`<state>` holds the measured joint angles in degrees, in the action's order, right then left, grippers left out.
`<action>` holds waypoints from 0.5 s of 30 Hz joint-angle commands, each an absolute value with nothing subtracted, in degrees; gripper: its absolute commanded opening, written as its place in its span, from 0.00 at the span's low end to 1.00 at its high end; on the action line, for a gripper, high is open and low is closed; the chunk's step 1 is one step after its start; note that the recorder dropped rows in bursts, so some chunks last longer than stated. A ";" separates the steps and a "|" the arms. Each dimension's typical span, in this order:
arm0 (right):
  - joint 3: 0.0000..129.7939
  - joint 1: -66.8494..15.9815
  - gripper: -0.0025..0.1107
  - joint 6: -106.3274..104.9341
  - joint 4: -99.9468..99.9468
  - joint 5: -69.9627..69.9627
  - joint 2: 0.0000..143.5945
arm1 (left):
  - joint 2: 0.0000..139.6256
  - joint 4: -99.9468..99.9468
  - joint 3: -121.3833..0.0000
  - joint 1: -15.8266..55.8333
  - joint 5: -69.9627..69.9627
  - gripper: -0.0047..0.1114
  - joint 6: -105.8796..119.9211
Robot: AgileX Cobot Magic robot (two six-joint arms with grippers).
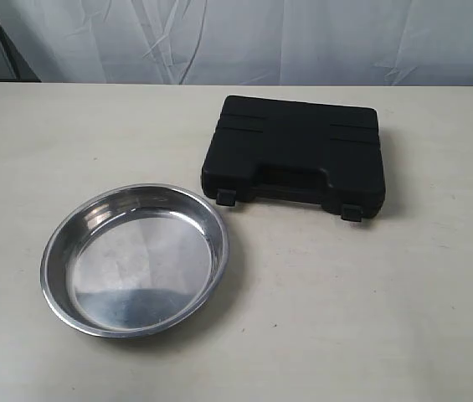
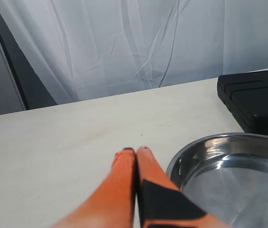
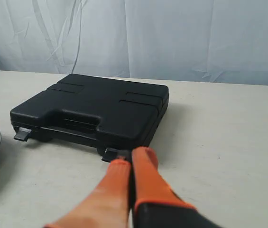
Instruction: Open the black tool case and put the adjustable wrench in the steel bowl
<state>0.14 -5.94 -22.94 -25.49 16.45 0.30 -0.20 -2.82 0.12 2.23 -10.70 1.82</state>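
Note:
The black tool case (image 1: pixel 296 152) lies closed and flat on the table at the back right, its handle slot and two latches facing the front; it also shows as the case (image 3: pixel 93 109) and as a corner (image 2: pixel 259 97). The steel bowl (image 1: pixel 134 260) sits empty at the front left, its rim (image 2: pixel 205 145) well away from my left gripper (image 2: pixel 136 151), which is shut and holds nothing. My right gripper (image 3: pixel 131 159) is shut, its tips well short of the case's right latch (image 3: pixel 111 154). The adjustable wrench is out of view. Neither gripper shows in the exterior view.
A pale table (image 1: pixel 370 310) carries everything, with bare surface at the front right and far left. A white curtain (image 1: pixel 244 38) hangs behind the table's back edge. The case's left latch (image 1: pixel 227 198) sticks out near the bowl's rim.

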 commanded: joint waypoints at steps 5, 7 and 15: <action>0.00 -5.76 0.01 -23.07 -25.60 15.97 0.00 | 0.00 -2.67 0.00 2.44 -10.39 0.04 1.72; 0.00 -5.76 0.01 -23.07 -25.60 15.73 0.00 | 0.00 -2.67 0.00 2.44 -10.39 0.04 1.72; 0.00 -5.76 0.01 -21.87 -54.92 5.21 0.00 | 0.00 -2.67 0.00 2.44 -10.39 0.04 1.72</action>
